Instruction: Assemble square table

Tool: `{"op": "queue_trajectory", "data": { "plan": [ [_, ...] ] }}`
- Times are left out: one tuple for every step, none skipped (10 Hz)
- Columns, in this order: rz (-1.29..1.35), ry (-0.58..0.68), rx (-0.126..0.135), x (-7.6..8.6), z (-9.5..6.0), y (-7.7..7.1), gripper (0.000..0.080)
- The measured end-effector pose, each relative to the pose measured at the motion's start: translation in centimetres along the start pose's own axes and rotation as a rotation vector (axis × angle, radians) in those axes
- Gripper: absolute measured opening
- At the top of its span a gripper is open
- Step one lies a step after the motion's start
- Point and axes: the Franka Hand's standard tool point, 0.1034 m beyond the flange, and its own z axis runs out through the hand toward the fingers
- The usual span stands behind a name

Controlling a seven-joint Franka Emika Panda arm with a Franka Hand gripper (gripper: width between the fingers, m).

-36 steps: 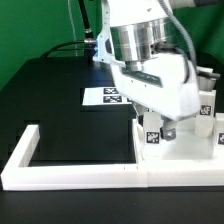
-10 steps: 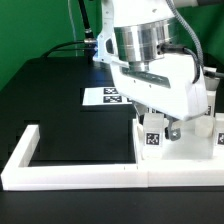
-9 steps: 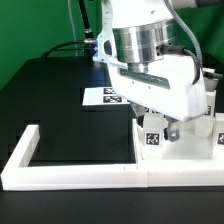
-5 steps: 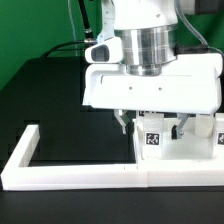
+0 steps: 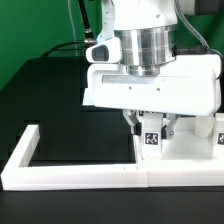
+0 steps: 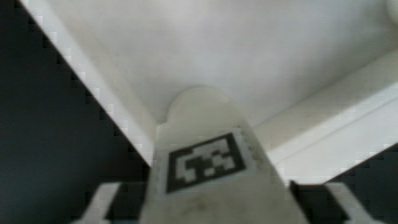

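Beside the border wall (image 5: pixel 75 172), at its inner corner on the exterior view's right, the jaws (image 5: pixel 152 133) straddle an upright tagged leg (image 5: pixel 152 139) and are closing on it, likely so it can be lifted. That leg (image 6: pixel 212 150) stands against the square slab (image 6: pixel 231 50), which lies on the desk (image 5: pixel 50 100), braced by the wall.

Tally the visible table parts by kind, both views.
Tagged legs: 3, one between the end effector fingers, one at the exterior view's right edge, one behind, partly hidden by the end effector
Square tabletop: 1
Total: 4
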Motion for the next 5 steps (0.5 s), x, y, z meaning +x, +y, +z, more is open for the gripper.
{"op": "queue_trajectory", "data": {
  "plan": [
    [0.068, -0.001, 0.001, -0.01, 0.0, -0.02, 0.0284],
    [0.184, 0.0, 0.001, -0.05, 0.07, -0.07, 0.0284],
    [0.42, 0.007, -0.008, -0.03, 0.11, -0.08, 0.0284],
    [0.575, -0.008, -0.002, 0.08, 0.12, 0.02, 0.0284],
    [0.765, -0.04, 0.025, 0.26, 0.11, 0.31, 0.0284]
  ]
}}
